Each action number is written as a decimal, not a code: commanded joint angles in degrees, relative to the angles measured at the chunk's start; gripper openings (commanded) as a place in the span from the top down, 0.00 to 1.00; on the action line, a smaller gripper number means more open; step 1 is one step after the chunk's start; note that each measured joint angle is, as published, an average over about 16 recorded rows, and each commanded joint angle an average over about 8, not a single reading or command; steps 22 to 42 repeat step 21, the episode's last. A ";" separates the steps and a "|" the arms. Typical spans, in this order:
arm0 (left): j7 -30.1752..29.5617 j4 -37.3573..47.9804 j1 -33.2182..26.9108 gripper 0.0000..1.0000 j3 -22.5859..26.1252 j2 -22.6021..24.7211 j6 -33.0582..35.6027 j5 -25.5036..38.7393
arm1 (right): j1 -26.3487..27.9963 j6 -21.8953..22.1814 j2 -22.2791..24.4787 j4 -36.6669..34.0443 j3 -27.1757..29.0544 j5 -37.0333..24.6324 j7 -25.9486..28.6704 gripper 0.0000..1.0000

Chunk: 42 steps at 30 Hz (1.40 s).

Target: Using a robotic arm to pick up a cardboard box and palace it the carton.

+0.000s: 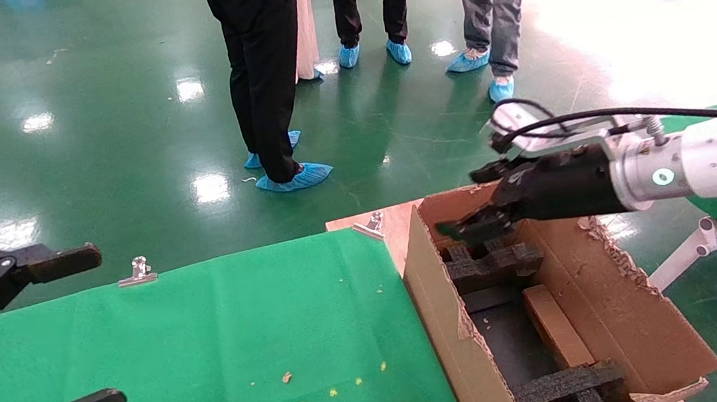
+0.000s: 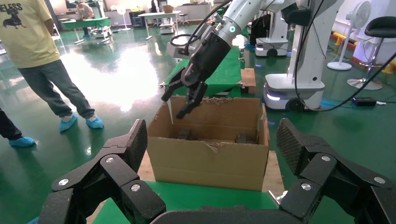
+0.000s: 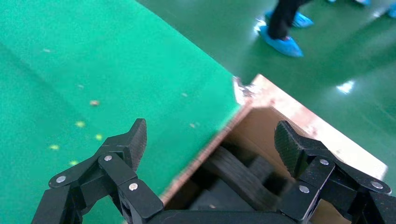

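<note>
Carton (image 1: pixel 616 307) holds cardboard box (image 1: pixel 556 327) between black foam inserts (image 1: pixel 495 265).

The carton (image 1: pixel 438 326) runs off the head view's bottom edge. The cardboard box (image 1: pixel 555 327) is partly hidden behind black foam (image 1: pixel 568 389). The bystanders (image 1: pixel 265 71) are cropped above the waist.

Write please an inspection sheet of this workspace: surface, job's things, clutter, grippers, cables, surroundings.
Surface: green cloth on the table, held by metal clips.
Job's things: cardboard box lies inside the carton, between black foam inserts.
Clutter: small yellowish crumbs on the cloth.
Grippers: right gripper open, empty, above the carton's far end; left gripper open, empty, at the table's left edge.
Cables: black cable looped along the right arm.
Surroundings: people in blue shoe covers on a glossy green floor.
</note>
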 commanded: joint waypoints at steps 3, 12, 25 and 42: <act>0.00 0.00 0.00 0.00 0.00 0.00 0.00 0.00 | -3.37 -2.95 -0.85 -0.05 5.21 1.93 -2.74 0.00; 0.01 0.01 -0.01 0.00 0.01 0.00 0.00 -0.01 | -11.17 -9.77 -2.82 -0.17 17.27 6.42 -9.08 0.00; 0.01 0.01 -0.01 0.00 0.02 -0.01 0.00 -0.01 | -17.18 -15.03 -4.34 -0.27 26.57 9.87 -13.96 0.00; 0.01 0.01 -0.01 0.00 0.02 -0.01 0.00 -0.01 | -17.18 -15.03 -4.34 -0.27 26.57 9.87 -13.96 0.00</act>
